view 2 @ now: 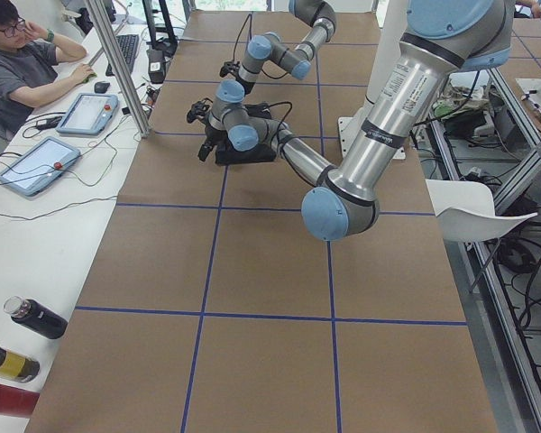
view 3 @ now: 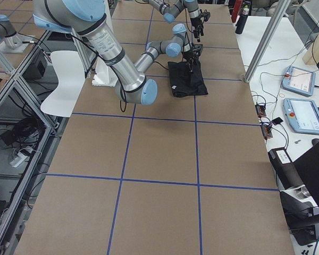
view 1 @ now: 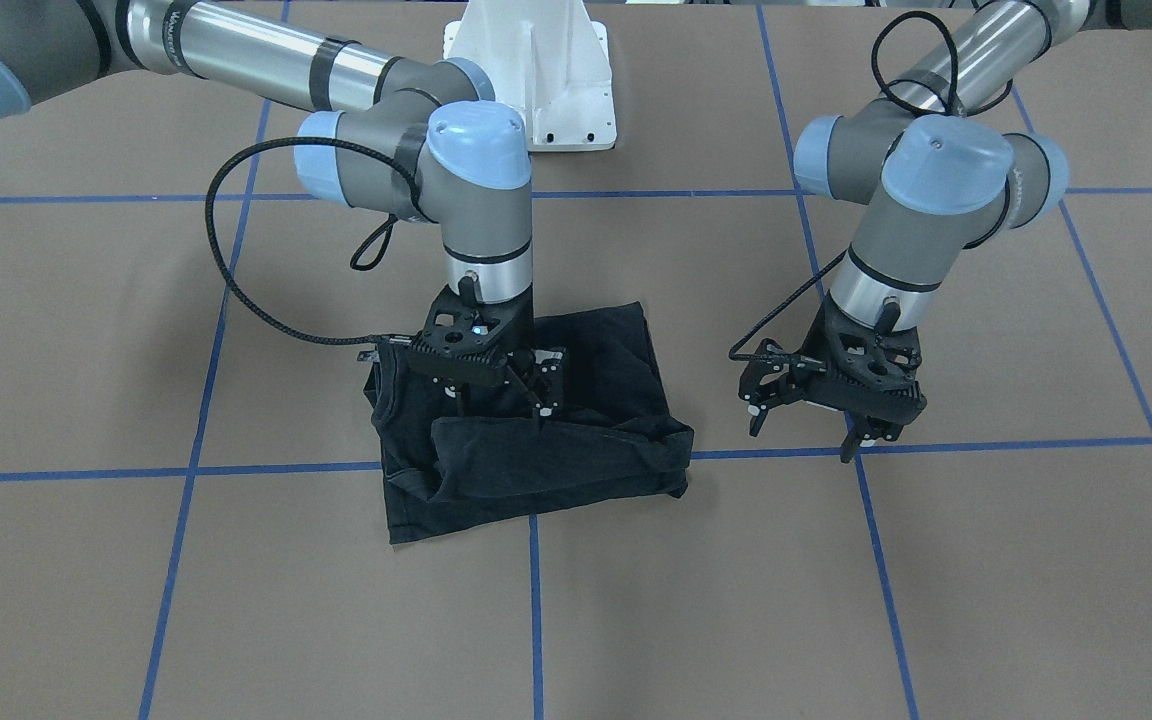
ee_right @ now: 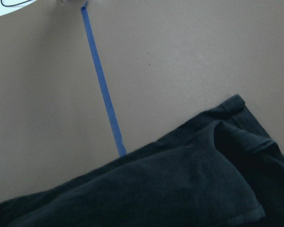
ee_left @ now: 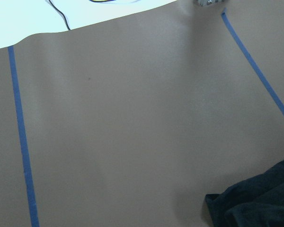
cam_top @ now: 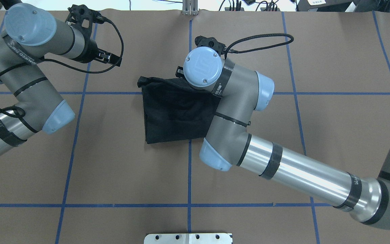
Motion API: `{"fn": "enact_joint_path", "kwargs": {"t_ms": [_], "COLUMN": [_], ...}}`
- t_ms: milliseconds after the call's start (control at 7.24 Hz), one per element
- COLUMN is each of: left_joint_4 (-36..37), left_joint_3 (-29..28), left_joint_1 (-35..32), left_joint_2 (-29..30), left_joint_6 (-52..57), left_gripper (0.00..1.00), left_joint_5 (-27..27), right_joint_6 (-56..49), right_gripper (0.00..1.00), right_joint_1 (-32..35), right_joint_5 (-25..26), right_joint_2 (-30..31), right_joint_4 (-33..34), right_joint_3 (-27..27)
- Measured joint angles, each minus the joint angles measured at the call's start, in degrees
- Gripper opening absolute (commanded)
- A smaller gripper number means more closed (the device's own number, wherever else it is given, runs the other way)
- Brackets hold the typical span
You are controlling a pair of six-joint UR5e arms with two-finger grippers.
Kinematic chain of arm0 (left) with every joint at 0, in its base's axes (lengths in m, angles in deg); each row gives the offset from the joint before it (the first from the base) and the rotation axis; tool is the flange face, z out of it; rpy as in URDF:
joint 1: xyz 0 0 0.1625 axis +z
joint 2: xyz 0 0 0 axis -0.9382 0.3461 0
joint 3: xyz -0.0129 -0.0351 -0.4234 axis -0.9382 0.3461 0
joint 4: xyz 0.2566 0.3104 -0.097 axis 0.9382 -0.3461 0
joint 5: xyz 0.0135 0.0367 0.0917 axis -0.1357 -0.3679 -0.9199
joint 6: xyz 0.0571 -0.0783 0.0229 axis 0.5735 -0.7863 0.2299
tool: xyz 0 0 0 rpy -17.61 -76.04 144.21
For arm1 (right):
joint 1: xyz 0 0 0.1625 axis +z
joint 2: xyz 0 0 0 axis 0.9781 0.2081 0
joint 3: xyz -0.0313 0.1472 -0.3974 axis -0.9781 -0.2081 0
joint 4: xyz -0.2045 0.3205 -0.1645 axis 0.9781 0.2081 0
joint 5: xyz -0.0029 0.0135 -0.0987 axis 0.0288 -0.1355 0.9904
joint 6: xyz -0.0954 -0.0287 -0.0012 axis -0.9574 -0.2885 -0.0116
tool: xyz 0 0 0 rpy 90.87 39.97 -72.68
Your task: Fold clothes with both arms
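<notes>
**Front-facing view.** Black T-shirt (view 1: 596, 400) folded into a compact, roughly rectangular bundle. Lying on the brown counter (view 1: 236, 600) just left of frame centre, over a crossing of blue tape lines (view 1: 536, 610). Thick rolled fold along its lower edge; no graphic showing.

Right gripper (view 1: 499, 402) directly above the bundle's upper-left part, pointing down, jaws spread apart. Fingertips hovering above the cloth surface, not in contact.

Left gripper (view 1: 806, 432) at centre-right of frame, well apart from the T-shirt. Jaws likewise spread, holding nothing, above bare counter beside a tape line.

White pedestal base (view 1: 536, 80) at top centre.

**Overhead view.** T-shirt at frame centre, its right edge hidden beneath the wrist joints of the right arm (cam_top: 235, 112). Left arm (cam_top: 29, 84) at upper left.
</notes>
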Motion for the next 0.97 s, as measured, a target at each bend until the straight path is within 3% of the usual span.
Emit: {"fn": "enact_joint_path", "kwargs": {"t_ms": [553,967], "left_joint_4": [-1.1,-1.1], "left_joint_3": [0.1,0.4], "left_joint_1": [0.0,-0.1], "left_joint_2": [-0.7,-0.8], "left_joint_6": [-0.4,-0.3], "left_gripper": [1.00,1.00], "left_joint_5": [0.1,0.1], "right_joint_6": [0.1,-0.3], "right_gripper": [0.00,0.00], "right_joint_1": [-5.7,-2.9], "right_joint_5": [5.6,9.0], "right_joint_2": [0.1,-0.1], "right_joint_4": [2.9,-2.1], "right_joint_3": [-1.0,-6.4]}}
